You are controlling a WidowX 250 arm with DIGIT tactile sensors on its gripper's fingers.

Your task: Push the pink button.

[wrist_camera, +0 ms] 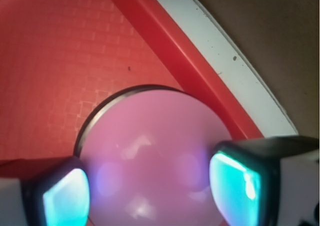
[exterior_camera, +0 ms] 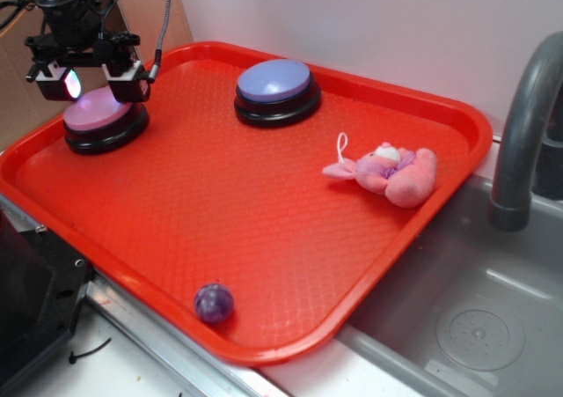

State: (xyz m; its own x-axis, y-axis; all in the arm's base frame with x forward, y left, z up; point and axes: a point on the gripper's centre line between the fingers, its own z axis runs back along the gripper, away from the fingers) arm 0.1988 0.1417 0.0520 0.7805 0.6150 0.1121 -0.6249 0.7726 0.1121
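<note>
**Pink button under the gripper, back-left corner of tray**

The pink button (exterior_camera: 104, 117), a large round push button with a pale pink flat-domed top on a wider black base, sits at the back-left corner of the red textured plastic tray (exterior_camera: 264, 203). The gripper (exterior_camera: 94, 82), black with white fingertip blocks, hangs right over it with its fingers spread apart, one on each side of the dome. The exterior view doesn't settle whether the tips touch the top; they look just above it or at it, can't tell.

Wrist view: pink dome (wrist_camera: 150, 156) fills the lower middle, its bottom edge cut off by the frame. Both fingertips (wrist_camera: 240, 183) are blurred and glow teal; only the inner faces show. The black base shows only as a thin arc on the far side.

Also on the tray:
- same-shaped button with a blue-lavender top (exterior_camera: 276, 89), near the back rim, well apart from the pink one
- pink plush toy (exterior_camera: 387, 172) lying on its side near the right edge
- small purple ball (exterior_camera: 214, 301) near the front rim

Right of the tray: grey sink basin (exterior_camera: 466, 318) and a grey faucet (exterior_camera: 528, 133), top cut off by the frame. The arm above the gripper is cropped out.
</note>
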